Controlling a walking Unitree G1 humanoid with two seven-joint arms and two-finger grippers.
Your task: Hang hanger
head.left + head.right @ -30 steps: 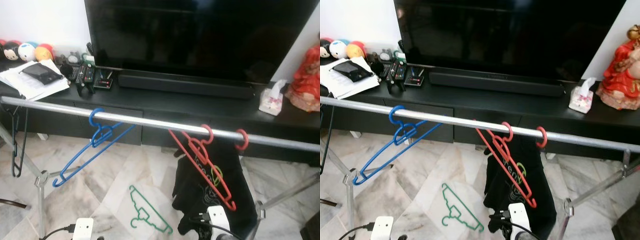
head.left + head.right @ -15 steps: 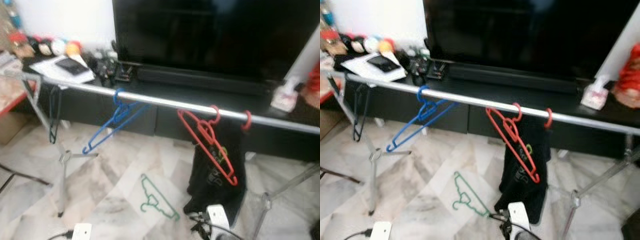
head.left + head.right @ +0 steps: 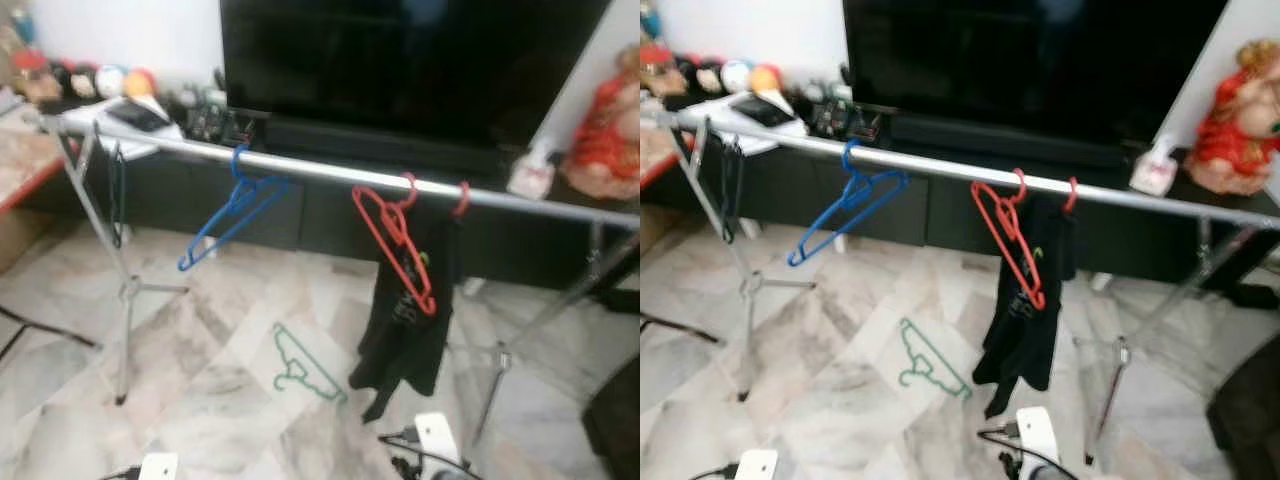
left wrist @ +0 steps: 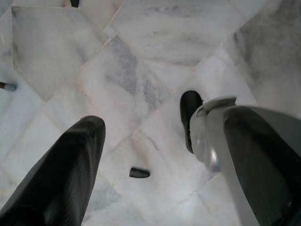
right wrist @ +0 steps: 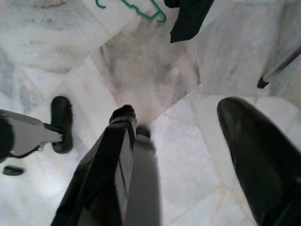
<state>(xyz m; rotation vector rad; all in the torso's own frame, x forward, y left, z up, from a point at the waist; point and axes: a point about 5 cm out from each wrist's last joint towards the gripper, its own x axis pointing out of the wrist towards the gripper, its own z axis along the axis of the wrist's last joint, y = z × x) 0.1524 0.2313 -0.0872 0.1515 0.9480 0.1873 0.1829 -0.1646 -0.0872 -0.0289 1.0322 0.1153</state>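
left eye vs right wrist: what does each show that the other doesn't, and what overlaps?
Left eye adds: the rail with a blue hanger and a red hanger hooked on it, and the TV behind.
Right wrist adds: the right hand, fingers apart, above the floor.
Shared: the green hanger lying on the marble floor, and the black garment hanging beside it.

A green hanger [image 3: 305, 366] lay on the marble floor [image 3: 200, 370] at six o'clock; on the rail [image 3: 320, 172] above hung a blue hanger [image 3: 228, 210] and a red hanger [image 3: 396, 240].
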